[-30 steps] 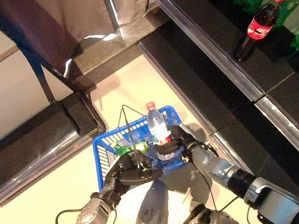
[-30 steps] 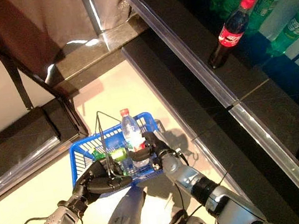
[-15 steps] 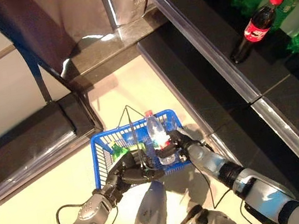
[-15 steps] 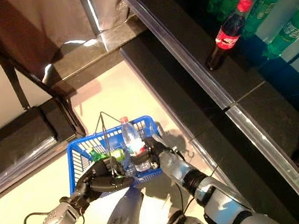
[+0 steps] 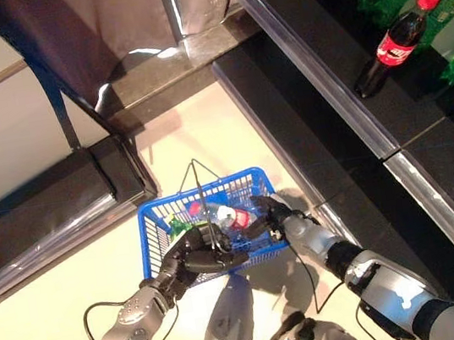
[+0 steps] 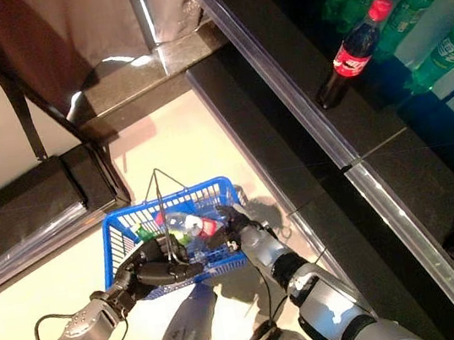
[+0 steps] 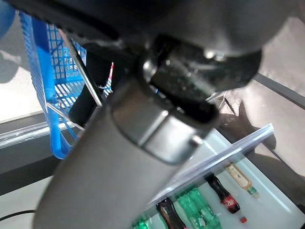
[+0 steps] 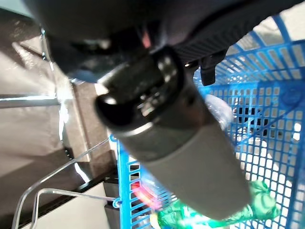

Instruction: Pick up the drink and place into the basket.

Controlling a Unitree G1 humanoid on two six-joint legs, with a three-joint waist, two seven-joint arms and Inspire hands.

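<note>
Left eye view is showing the left hand [image 5: 195, 256] curling its fingers round the wire handle [image 5: 200, 193] of the blue basket [image 5: 154, 222], probably holding it steady as a target for the other arm. The clear drink bottle [image 5: 221, 216] is lying tipped over inside, beside a green bottle [image 5: 180, 226]. The right hand [image 5: 273, 214] is sitting at the rim right next to it, and those fingers are opening, letting go of the bottle.

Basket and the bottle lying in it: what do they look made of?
The basket looks like glossy blue moulded plastic, with lattice walls, plus thin metal wire handles. The bottle looks like clear, see-through plastic with a red label; its cap is hard to make out.
</note>
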